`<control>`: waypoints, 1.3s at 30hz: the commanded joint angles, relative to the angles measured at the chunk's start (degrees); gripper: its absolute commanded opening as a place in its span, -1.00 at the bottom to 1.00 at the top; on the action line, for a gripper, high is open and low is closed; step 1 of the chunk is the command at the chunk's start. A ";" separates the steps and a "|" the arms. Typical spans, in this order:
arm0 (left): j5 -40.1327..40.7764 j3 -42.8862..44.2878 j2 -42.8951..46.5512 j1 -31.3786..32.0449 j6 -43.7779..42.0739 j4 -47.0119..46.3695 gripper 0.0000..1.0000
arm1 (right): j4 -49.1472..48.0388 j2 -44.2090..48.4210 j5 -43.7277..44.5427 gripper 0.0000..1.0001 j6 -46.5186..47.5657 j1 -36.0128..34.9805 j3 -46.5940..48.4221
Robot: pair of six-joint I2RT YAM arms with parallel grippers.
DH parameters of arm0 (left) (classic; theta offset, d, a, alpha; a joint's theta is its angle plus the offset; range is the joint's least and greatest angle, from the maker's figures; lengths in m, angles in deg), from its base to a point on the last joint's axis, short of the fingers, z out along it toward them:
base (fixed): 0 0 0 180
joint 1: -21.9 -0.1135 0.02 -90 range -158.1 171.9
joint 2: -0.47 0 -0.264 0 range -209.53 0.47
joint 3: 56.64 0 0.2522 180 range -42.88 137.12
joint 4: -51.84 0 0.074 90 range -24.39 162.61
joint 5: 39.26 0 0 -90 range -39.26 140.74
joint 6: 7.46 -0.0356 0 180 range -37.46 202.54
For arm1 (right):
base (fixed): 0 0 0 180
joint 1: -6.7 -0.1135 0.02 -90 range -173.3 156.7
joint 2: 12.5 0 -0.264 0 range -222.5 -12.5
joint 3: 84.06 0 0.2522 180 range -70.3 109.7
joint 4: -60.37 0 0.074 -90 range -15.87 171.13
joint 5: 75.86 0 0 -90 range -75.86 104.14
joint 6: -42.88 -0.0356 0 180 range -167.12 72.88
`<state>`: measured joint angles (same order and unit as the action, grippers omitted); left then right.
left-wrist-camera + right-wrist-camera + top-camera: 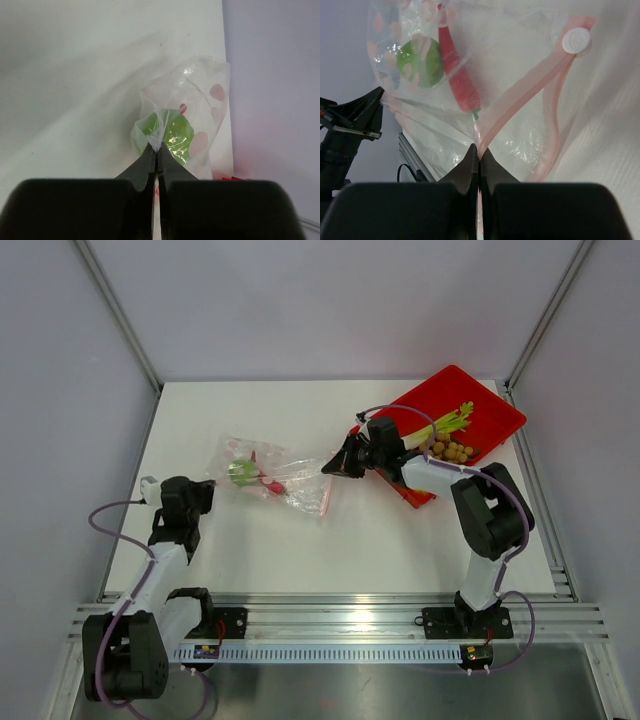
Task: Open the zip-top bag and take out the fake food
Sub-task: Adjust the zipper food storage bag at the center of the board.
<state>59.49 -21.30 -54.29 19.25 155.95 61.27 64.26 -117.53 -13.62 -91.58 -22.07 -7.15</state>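
a red tray [497, 418] is set askew at the far right corner of the white table [350, 550], and a celery stalk [450, 425] and a cluster of small tan balls [452, 450] are being held in it; its near-left edge is being covered by the right arm, which is stretched across it toward the middle of the table. the zip-top bag [290, 485] is being held taut between the two pincers, left of the tray and apart from it. a fold of clear film at the bag's closed end is being clenched by the left gripper [156, 150], with the green round fruit [170, 132] seen through the plastic just beyond the fingertips. the pink zip strip [530, 85] at the mouth is being clenched by the right gripper [478, 152] — past the fingertips its two bands are spreading apart and meeting again at a white round tab [576, 40]. a red piece [457, 75] with a green tip is being carried inside the bag beside the fruit — between the two grippers.
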 commanded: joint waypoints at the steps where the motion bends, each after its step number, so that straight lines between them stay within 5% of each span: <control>1: 6.37 0.21 3.69 0.02 -1.42 1.78 -1.00 | 3.18 -1.31 4.21 -0.96 0.61 1.27 2.93; 13: 11.29 0.39 13.38 2.22 -1.60 6.36 -1.00 | 10.82 -3.95 10.01 -0.86 4.39 -3.04 8.74; 19: 10.93 2.32 8.45 2.22 -1.25 8.12 -1.00 | 13.29 -3.60 11.15 -0.35 5.18 -3.39 9.44; 25: 11.73 3.81 4.67 2.30 -1.42 10.66 -1.00 | 14.69 -2.46 12.73 -0.19 5.18 -3.39 9.18; 28: 11.72 3.82 3.96 2.30 -1.16 10.75 -1.00 | 15.32 -1.14 15.63 -0.20 4.22 -3.39 8.13; 32: 12.08 3.82 4.22 2.22 -1.16 11.02 -1.00 | 16.54 1.14 18.19 -0.52 4.91 -3.31 7.16; 39: 12.43 3.99 4.75 2.30 -1.16 11.72 -1.00 | 18.57 1.41 18.80 -0.54 6.32 -4.09 5.05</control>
<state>69.68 -19.94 -50.25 21.76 155.03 73.48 81.68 -118.47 3.16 -86.56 -25.55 -1.11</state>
